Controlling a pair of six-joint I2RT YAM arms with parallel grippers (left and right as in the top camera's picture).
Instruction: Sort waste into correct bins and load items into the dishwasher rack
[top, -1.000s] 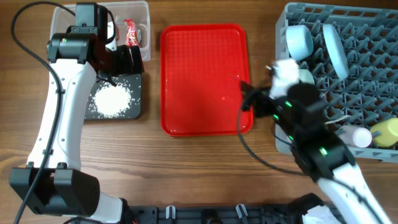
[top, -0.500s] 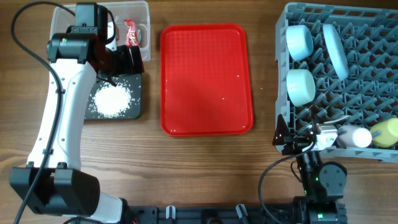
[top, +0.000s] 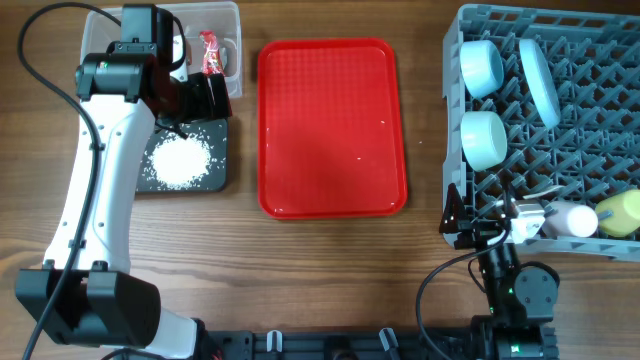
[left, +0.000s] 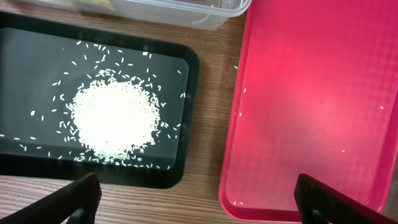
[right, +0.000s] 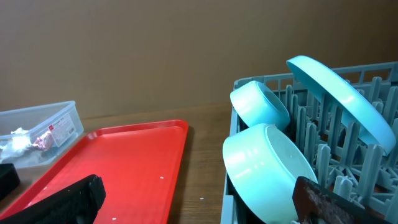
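The grey dishwasher rack (top: 600, 130) at the right holds two pale blue-green bowls (top: 482, 65) (top: 484, 138), a pale blue plate (top: 540, 75), a white cup (top: 570, 218) and a yellow cup (top: 622, 212). White rice (top: 180, 160) lies piled in the black tray (top: 222, 170). The clear tub (top: 230, 20) behind it holds a red wrapper (top: 210, 52) and a tissue (right: 15, 142). My left gripper (top: 208, 95) is open and empty above the black tray's right end (left: 199, 211). My right gripper (top: 455, 222) is open and empty by the rack's front left corner (right: 199, 208).
The flat red serving tray (top: 330, 125) lies in the middle with a few stray rice grains on it. It also shows in the left wrist view (left: 311, 93) and the right wrist view (right: 118, 162). A thin white piece (top: 535, 190) lies in the rack.
One second ago my right arm reached over the red tray's right edge and the rack. It has drawn back to the front right. The left arm has not moved.
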